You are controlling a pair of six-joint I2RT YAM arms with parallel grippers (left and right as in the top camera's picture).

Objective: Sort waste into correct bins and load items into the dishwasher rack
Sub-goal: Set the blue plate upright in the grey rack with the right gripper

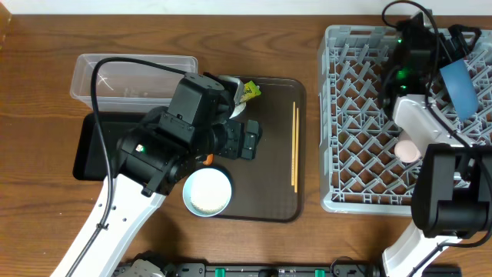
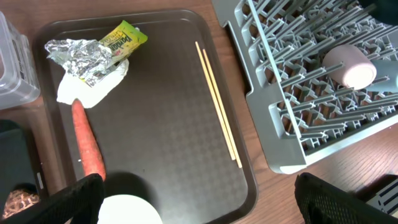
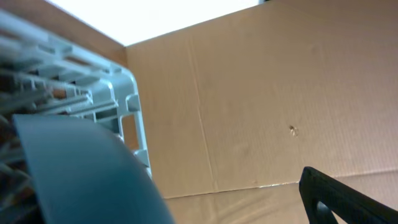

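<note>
- Left wrist view: the left gripper (image 2: 199,196) hangs with both black fingers spread wide and nothing between them, high over the near end of the brown serving tray (image 2: 161,124).
- Directly beneath it is the rim of the white bowl (image 2: 127,211). The thin orange carrot stick (image 2: 87,143) lies just beside the left finger and runs away toward the far corner.
- At that corner the white crumpled paper (image 2: 93,90), crumpled silver foil (image 2: 78,56) and yellow-green sachet (image 2: 124,38) touch in 1 heap.
- The carrot looks like the nearest pick. I would turn the jaws across its length, come straight down at its middle, and keep clear of the bowl's rim while closing.
- Overhead, the left arm reaches diagonally from the near edge across the black tray (image 1: 96,150), wrist bent down over the serving tray and hiding part of the heap.
- The 2 chopsticks (image 2: 217,106) lie side by side along the tray's right edge. A brown food lump (image 2: 18,202) sits in the black tray, with the clear tub (image 1: 131,77) behind it.
- The right gripper (image 1: 434,61) is over the far right of the dishwasher rack (image 1: 361,115). Only 1 of its fingers shows, with a gap between it and the dark-blue plate (image 3: 81,168), so I judge it spread.
- The plate stands tilted among the pegs, and the pink cup (image 2: 351,65) lies in the rack.
</note>
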